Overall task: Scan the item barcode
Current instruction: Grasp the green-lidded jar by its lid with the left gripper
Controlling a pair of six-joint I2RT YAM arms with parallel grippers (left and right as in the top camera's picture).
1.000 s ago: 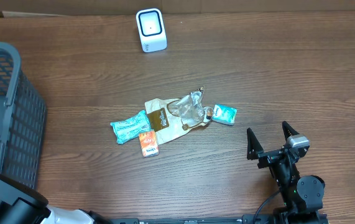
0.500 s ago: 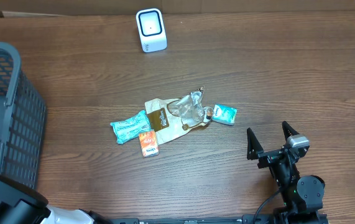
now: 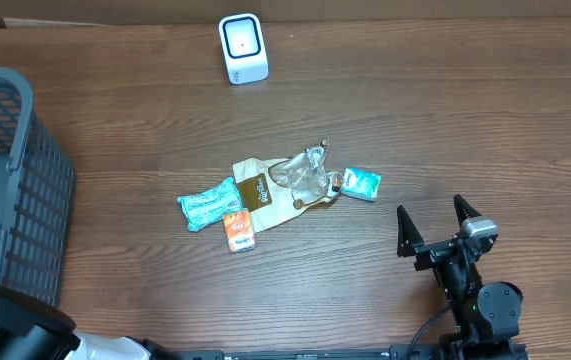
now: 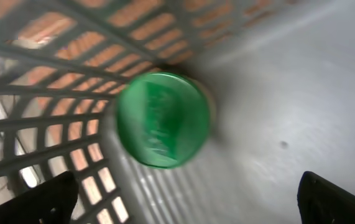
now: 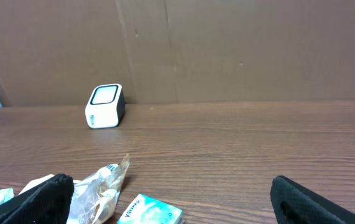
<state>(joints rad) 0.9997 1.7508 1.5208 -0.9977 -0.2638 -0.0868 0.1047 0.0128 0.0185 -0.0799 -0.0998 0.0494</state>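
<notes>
Left claw [image 4: 186, 200] has spread wide inside the basket [image 4: 276, 68], holding nothing; the green can [image 4: 162, 120] lies just ahead, released. Right claw [image 3: 431, 212] gapes empty; another item likely follows.

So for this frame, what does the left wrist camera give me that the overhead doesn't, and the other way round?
Only the left wrist view shows a blurred green round item lying inside the grey basket, by its slatted wall. It also shows the left pincer open and holding nothing. Only the overhead shows the white scanner, the pile of packets and the open right pincer. Both show the basket, one from inside and one from above.
</notes>
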